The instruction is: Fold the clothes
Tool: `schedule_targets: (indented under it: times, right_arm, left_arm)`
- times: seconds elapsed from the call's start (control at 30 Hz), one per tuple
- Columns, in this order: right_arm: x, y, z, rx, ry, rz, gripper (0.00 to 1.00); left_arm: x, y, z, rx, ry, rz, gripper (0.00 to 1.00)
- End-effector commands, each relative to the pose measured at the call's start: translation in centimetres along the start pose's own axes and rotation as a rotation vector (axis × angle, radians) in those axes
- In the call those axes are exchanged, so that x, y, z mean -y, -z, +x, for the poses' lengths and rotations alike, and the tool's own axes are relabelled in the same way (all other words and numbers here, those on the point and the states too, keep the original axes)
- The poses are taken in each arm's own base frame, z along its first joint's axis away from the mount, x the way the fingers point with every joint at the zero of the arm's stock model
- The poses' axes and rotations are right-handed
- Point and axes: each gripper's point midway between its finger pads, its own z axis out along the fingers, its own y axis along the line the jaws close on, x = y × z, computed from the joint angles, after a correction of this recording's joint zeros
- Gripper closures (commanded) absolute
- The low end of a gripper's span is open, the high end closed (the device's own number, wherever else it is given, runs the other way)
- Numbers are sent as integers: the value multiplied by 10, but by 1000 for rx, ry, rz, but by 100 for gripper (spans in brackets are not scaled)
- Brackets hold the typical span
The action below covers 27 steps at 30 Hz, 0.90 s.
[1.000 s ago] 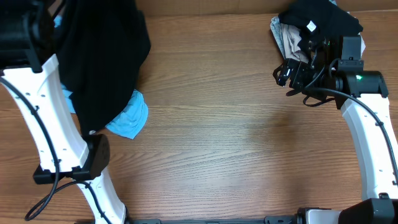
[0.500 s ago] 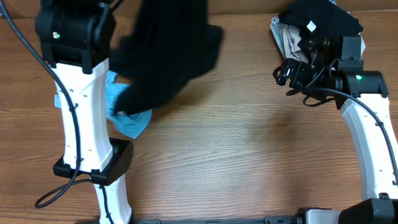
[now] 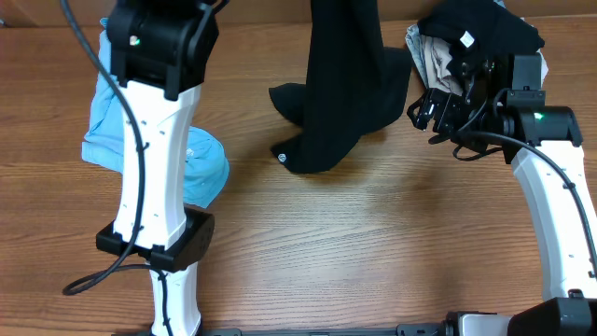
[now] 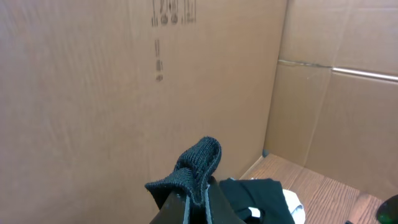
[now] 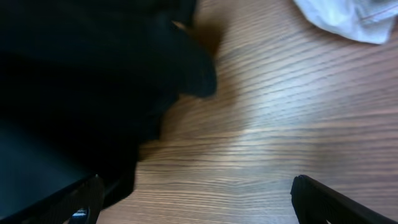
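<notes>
Fold job under way: folded garments lie stacked at the top right. Overhead view: black T-shirt hangs from beyond the top edge, centre-right over the wooden worktop. Its lower part hangs in the air above the wood, w/ a small round white logo facing up near the bottom edge. Left-wrist view: left claw is clenched on a bunched ridge of the shirt, ribbed knit, prob. collar or hem. Plain cardboard wall stands behind.

Right claw hovers near the shirt's right side, just beside a stack of folded clothes at the top right corner. Its own wrist view shows its fingers spread wide w/ nothing between them.

Left to do, as I judge it: lay the shirt flat, smooth it, fold sleeves & body, then handle the rest. A blue garment lies rumpled at left, partly hidden by the left arm. The stack holds a 2nd black piece w/ a white tag over pale beige-grey cloth.

Materials: the shirt is matte, soft, limp jersey, falling in long vertical folds to a pointed drape. The blue piece looks thin & lightly creased. The worktop is hard, mid-brown wood grain w/ a faint sheen. The arms are smooth white shells w/ black joints & cables.
</notes>
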Motion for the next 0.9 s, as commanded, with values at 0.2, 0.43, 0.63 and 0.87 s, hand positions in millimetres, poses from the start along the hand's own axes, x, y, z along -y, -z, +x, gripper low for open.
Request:
schedule_targets:
  times: [0.2, 0.43, 0.63, 0.87]
  right_arm:
    - [-33, -1, 24, -91, 104, -178, 0]
    - [-70, -38, 57, -124, 223, -238, 0]
    - [-92, -84, 55, 5, 245, -170, 0]
    - [-107, -114, 43, 77, 283, -200, 0]
  left_arm:
    - [-13, 2, -15, 54, -7, -86, 96]
    - [-12, 3, -27, 104, -8, -82, 96]
    - [-8, 8, -35, 122, 7, -72, 96]
    - [7, 28, -57, 156, -12, -46, 96]
